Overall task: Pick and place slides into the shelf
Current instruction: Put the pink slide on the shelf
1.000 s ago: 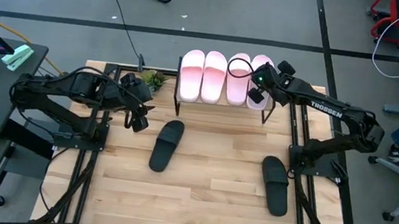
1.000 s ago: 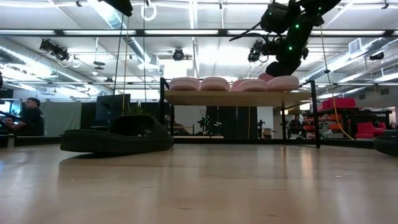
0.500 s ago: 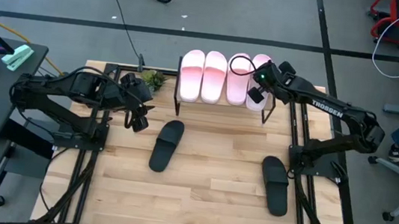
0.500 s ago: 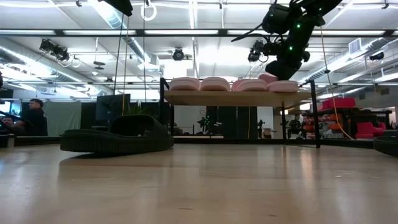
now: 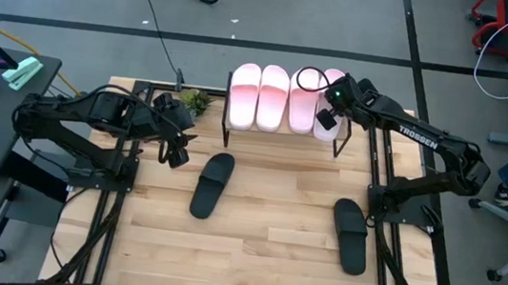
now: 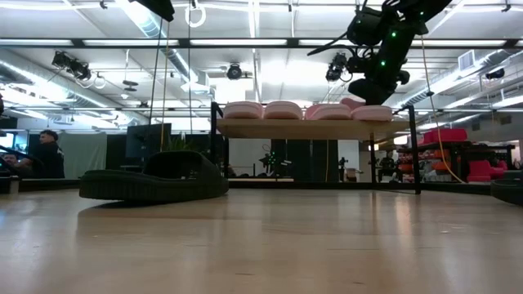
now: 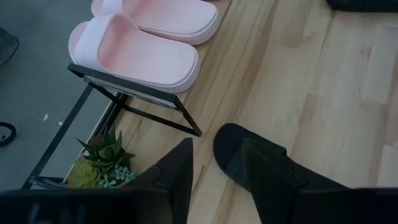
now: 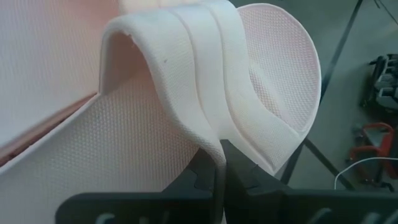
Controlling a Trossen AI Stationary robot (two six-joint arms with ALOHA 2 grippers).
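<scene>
1. The shelf (image 5: 282, 133) is a small low rack with a pale wooden board on a thin black frame. It stands at the far edge of the table (image 5: 263, 230), about in the middle.
2. Four pale pink slides lie side by side on the shelf board. The first pink slide (image 5: 243, 93) is at the left end, and the second pink slide (image 5: 273, 96) is just beside it. The third pink slide (image 5: 303, 100) comes next, and the fourth pink slide (image 5: 330, 108) is at the right end.
3. Each pink slide has a wide smooth strap and a thick sole. In the right wrist view the footbed of the fourth one shows a fine dotted texture.
4. The right gripper (image 5: 333, 108) is above the right end of the shelf. Its fingers are pressed together on the strap of the fourth pink slide, which seems tilted, with one end above its neighbours.
5. A black slide (image 5: 212, 185) lies on the table in front of the shelf, a little to the left, with its strap up. It is turned at an angle.
6. Another black slide (image 5: 351, 234) lies in front of the shelf on the right, well apart from the first.
7. The left gripper (image 5: 176, 150) is left of the shelf and near the closer black slide. Its fingers are apart and hold nothing.
8. A small green plant (image 5: 195, 102) stands just beside the left end of the shelf.
</scene>
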